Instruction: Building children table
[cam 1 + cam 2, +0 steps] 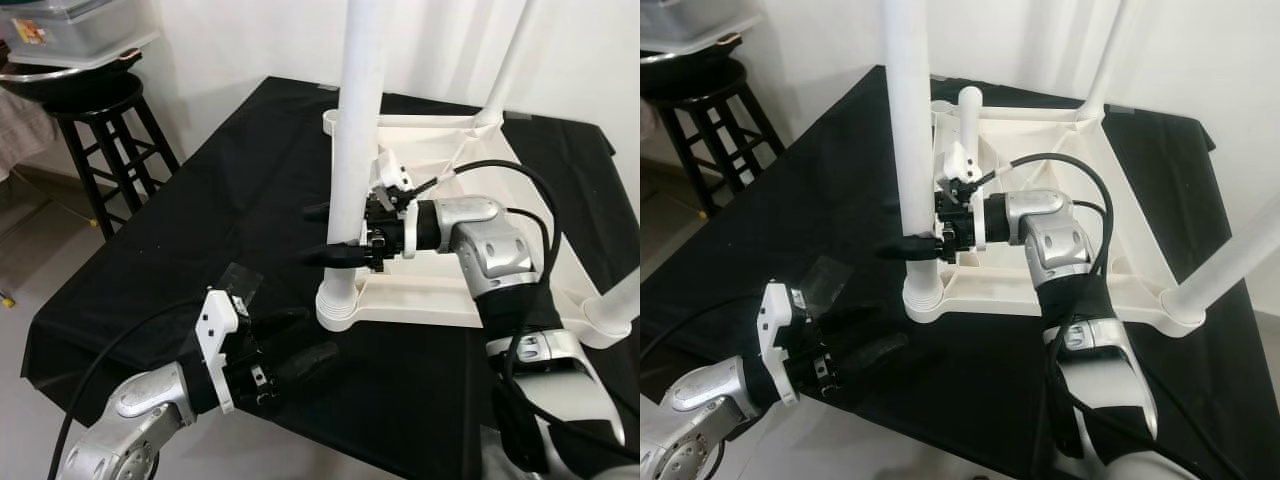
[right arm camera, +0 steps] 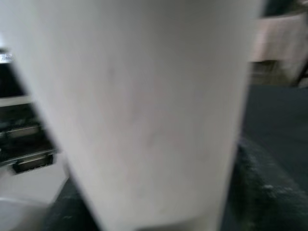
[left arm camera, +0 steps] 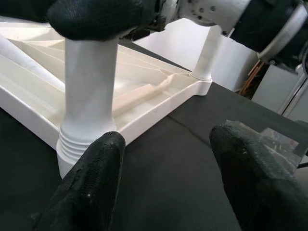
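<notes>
right gripper [image 1: 322,232] clamping upright table leg [image 1: 352,150], left gripper [image 1: 300,345] spread, low

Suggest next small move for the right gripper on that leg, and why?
Probably twist the white leg further into its socket: the right gripper clasps it above the threaded base, and threads show above the tabletop's corner. The left gripper waits open nearby.

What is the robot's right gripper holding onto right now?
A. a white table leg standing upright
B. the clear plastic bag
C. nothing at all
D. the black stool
A: the right gripper has its black fingers closed around the upright white table leg above the upturned tabletop.
</notes>
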Robot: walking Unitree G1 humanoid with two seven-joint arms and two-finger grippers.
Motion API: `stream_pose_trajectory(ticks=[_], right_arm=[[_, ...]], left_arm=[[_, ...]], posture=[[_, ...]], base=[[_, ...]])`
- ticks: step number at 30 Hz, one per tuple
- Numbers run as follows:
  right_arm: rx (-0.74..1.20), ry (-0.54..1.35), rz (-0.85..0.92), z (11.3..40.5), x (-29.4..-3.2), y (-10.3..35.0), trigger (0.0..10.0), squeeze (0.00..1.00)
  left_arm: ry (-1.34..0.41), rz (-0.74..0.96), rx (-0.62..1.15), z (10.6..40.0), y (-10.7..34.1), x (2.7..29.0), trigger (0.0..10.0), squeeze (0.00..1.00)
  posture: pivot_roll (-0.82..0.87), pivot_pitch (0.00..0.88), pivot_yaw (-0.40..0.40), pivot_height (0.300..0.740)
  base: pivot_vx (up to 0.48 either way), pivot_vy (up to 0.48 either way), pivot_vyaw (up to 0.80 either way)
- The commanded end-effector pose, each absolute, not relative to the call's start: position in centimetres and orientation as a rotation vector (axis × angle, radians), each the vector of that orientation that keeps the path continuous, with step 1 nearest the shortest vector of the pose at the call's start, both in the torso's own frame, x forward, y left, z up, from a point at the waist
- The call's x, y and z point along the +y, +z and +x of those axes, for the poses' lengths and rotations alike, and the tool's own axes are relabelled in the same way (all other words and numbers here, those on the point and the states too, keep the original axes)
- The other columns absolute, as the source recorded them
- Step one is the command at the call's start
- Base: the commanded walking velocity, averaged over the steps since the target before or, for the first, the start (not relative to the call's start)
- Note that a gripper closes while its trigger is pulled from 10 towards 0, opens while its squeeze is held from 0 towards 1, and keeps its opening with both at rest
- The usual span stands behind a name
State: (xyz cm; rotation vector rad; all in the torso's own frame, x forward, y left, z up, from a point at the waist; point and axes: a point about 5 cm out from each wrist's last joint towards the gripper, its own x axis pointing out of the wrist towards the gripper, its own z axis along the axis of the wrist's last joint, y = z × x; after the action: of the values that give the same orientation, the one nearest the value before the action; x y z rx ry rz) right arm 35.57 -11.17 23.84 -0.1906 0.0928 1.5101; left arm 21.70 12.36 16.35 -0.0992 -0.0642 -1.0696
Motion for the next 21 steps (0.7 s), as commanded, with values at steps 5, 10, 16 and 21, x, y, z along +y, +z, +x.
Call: stream_pose_trajectory(ticks=[5,10,16,21], right_arm=[[0.143,1.599,-0.173,35.6,-11.7,23.3,0.0,0.0],[0.142,1.567,-0.191,35.7,-12.5,22.4,0.0,0.0],[0.128,1.223,-0.261,35.4,-13.5,21.0,0.0,0.0],[0.226,0.598,-0.057,30.4,-10.0,17.1,0.0,0.0]], left_arm=[[-1.074,-0.097,-0.061,21.2,16.1,12.2,10.0,0.0],[-1.08,-0.101,-0.061,21.2,16.0,12.1,10.0,0.0],[-1.076,-0.1,-0.068,21.3,16.2,12.1,10.0,0.0],[-1.069,-0.101,-0.073,21.6,16.4,12.6,10.0,0.0]], posture=[[0.01,0.098,-0.04,0.74],[0.01,0.1,-0.044,0.74],[-0.02,0.111,-0.065,0.74],[-0.04,0.124,-0.044,0.74]], base=[[0.0,0.0,0.0],[0.0,0.0,0.0],[0.0,0.0,0.0],[0.0,0.0,0.0]])
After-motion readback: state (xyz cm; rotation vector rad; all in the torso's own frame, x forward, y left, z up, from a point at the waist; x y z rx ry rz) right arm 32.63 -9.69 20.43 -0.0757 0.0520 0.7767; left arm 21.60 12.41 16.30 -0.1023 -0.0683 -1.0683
